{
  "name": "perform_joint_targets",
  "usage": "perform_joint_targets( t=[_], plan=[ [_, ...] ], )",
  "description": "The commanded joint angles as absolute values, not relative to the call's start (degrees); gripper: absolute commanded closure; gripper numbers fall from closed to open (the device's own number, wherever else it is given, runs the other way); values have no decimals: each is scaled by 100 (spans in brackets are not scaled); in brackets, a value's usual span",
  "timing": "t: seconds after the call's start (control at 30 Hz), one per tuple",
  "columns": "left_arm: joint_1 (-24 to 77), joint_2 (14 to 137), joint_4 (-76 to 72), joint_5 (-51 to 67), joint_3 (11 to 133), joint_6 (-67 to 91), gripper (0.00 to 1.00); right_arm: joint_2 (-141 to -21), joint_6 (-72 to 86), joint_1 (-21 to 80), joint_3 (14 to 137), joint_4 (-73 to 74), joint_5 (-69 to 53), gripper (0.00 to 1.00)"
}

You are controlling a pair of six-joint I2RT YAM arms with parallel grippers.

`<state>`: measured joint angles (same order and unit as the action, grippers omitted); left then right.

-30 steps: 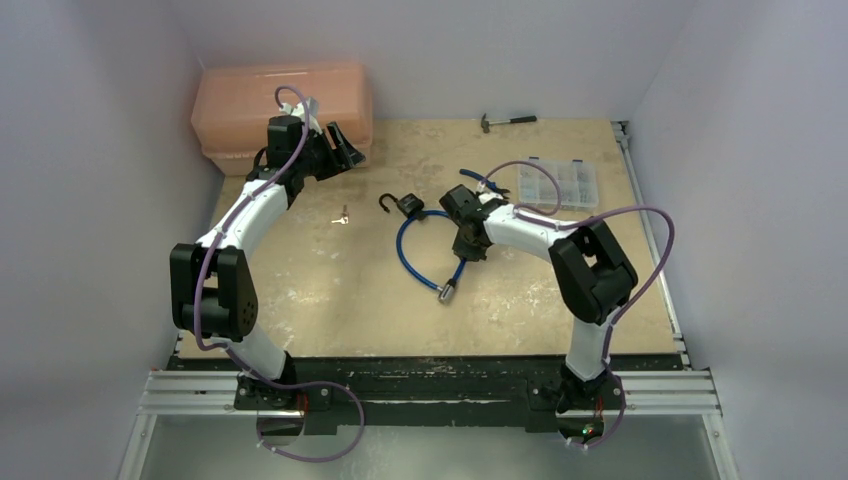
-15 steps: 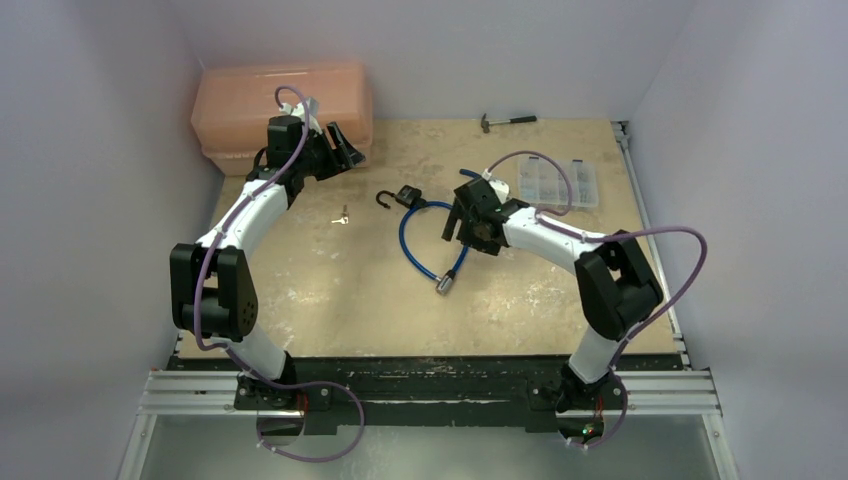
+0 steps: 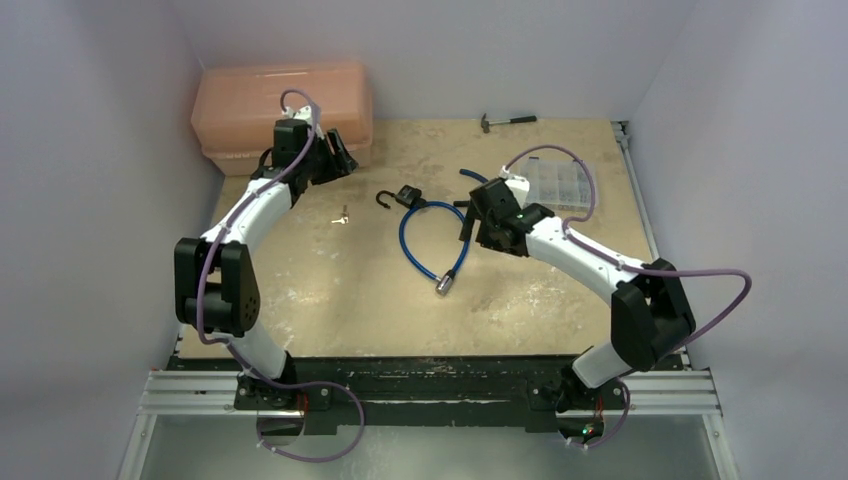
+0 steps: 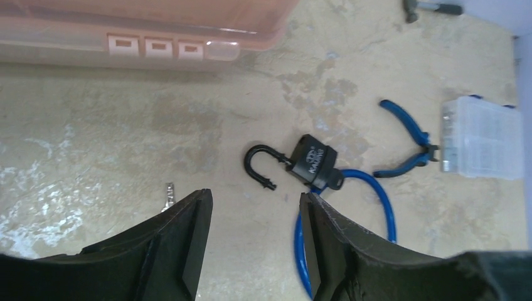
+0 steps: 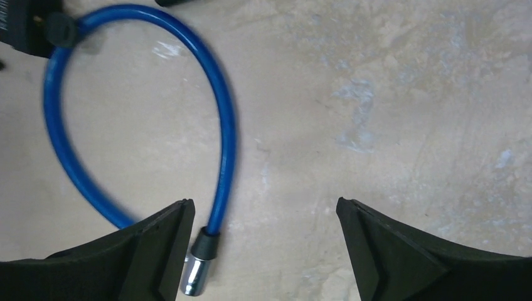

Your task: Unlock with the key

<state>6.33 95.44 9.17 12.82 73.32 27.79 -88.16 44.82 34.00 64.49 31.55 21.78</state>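
Key (image 4: pixel 335 182): lies on table left of padlock (image 4: pixel 312 164), apart from blue cable (image 5: pixel 227 125) | padlock: on table (image 3: pixel 320 300), shackle swung open | right gripper (image 5: pixel 263 210): jaws wide apart, empty, above cable's metal end (image 5: pixel 196 276) | left gripper (image 4: pixel 254 204): jaws apart, empty, near orange bin (image 4: pixel 125 25).
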Motion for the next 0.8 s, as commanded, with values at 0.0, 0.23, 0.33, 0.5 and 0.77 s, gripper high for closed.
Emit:
perform_joint_targets(
  t=[0.0,0.23,0.33,0.5,0.77],
  plan=[
    [995,9842,1424,291,7711,2255,44,-8455,4373,3401,5961,3194,2368,6],
    [1507,10564,2148,-514,8146,1885,45,-8118,4244,3401,5641,3089,2180,7],
    [1520,10928,2476,-654,8343,1835,45,-7866,4177,3401,5454,2967,2069,7],
    [1521,11339,2966,-960,8600,1723,40,-7618,3983,3400,5278,2942,2104,7],
    [1512,11621,3169,-1375,8678,1501,33,-7337,3823,3393,5212,2944,2167,6]
  ],
)
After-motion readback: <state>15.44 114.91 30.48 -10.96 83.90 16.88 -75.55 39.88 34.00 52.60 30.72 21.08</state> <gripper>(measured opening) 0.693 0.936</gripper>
